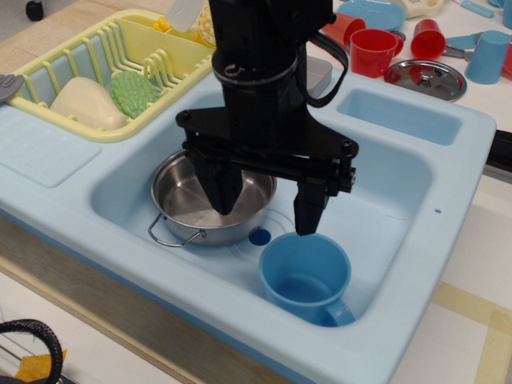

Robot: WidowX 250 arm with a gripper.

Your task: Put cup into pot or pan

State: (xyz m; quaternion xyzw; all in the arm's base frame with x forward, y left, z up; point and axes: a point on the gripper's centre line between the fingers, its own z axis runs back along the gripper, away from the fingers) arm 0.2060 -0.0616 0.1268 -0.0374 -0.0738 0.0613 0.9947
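My end effector (264,210), fingers apart & empty, hangs mid-frame w/ its right-of-frame finger just above the cup (306,276)'s far rim, cup upright lower-right of centre, pot (210,200) left beside it.

Black gripper (266,210) is hanging over the pale blue toy sink (400,184), jaws standing apart, nothing between them. Blue cup (306,277) is sitting upright just below the right-hand fingertip, handle pointing toward the sink's near rim. Steel pot (206,204) is resting under and behind the left-hand finger, one wire handle showing at its near side. Yellow dish rack (96,76) is lying beyond the gripper, upper left.
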